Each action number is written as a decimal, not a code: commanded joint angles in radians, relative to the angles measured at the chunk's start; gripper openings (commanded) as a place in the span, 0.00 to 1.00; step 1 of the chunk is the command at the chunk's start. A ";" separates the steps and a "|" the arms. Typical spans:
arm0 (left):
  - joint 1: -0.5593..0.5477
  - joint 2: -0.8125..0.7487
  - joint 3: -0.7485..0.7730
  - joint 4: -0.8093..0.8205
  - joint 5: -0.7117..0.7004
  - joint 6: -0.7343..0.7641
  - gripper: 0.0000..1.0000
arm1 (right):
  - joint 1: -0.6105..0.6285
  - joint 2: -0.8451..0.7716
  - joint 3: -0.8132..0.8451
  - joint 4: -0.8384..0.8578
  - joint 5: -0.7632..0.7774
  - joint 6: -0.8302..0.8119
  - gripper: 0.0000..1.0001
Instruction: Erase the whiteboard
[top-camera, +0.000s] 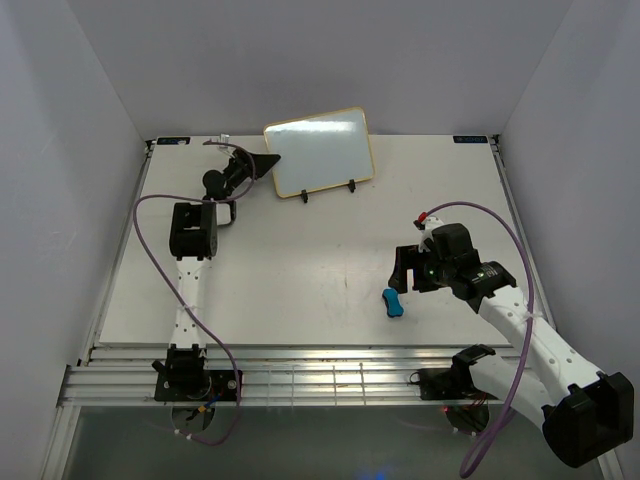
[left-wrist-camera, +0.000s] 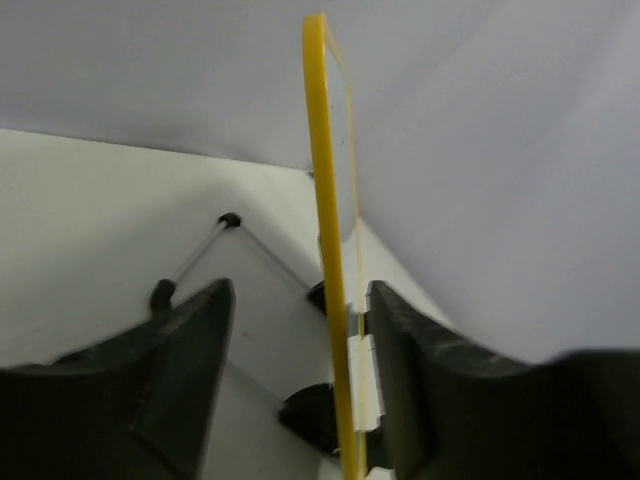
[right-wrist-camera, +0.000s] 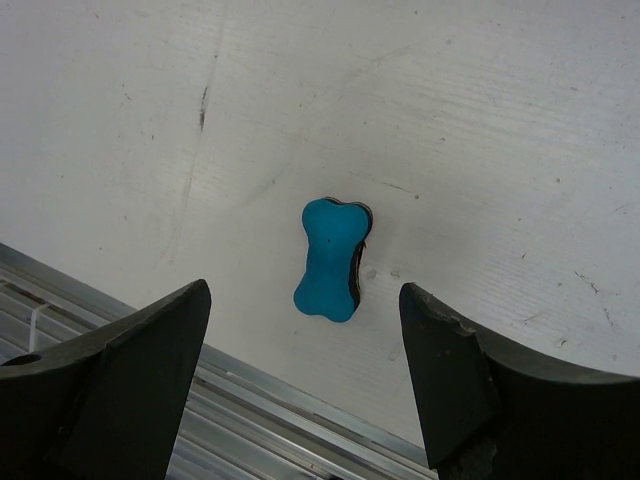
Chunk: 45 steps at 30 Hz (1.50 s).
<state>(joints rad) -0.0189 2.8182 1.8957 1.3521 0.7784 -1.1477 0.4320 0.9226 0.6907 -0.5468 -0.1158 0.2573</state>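
Note:
The whiteboard (top-camera: 318, 150) stands tilted on its wire easel at the back of the table, and its face looks wiped clean. My left gripper (top-camera: 266, 161) is at the board's left edge. In the left wrist view the yellow board edge (left-wrist-camera: 322, 200) runs between my open fingers (left-wrist-camera: 300, 288). It is close to the right finger and apart from the left one. The blue bone-shaped eraser (top-camera: 393, 302) lies flat on the table near the front. My right gripper (top-camera: 403, 270) hovers just above it, open and empty. The eraser (right-wrist-camera: 330, 258) lies between and beyond its fingertips (right-wrist-camera: 305, 295).
The easel's black feet (top-camera: 352, 185) stick out in front of the board, and its wire leg (left-wrist-camera: 195, 255) shows behind it. Aluminium rails (right-wrist-camera: 250, 430) run along the table's near edge, close to the eraser. Grey walls enclose the table on three sides.

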 joint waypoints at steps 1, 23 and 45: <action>0.013 -0.034 -0.046 0.374 0.030 0.026 0.85 | -0.004 -0.018 0.007 0.036 -0.022 -0.013 0.81; 0.065 -0.706 -0.883 0.201 -0.284 0.186 0.98 | -0.004 -0.119 0.090 0.054 0.171 -0.007 0.92; -0.286 -2.009 -0.963 -1.661 -0.873 0.821 0.98 | -0.004 -0.307 0.332 -0.208 0.621 -0.124 0.90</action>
<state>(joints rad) -0.3054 0.9222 0.9386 -0.0452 0.0330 -0.4309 0.4316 0.6460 0.9794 -0.7162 0.4316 0.2001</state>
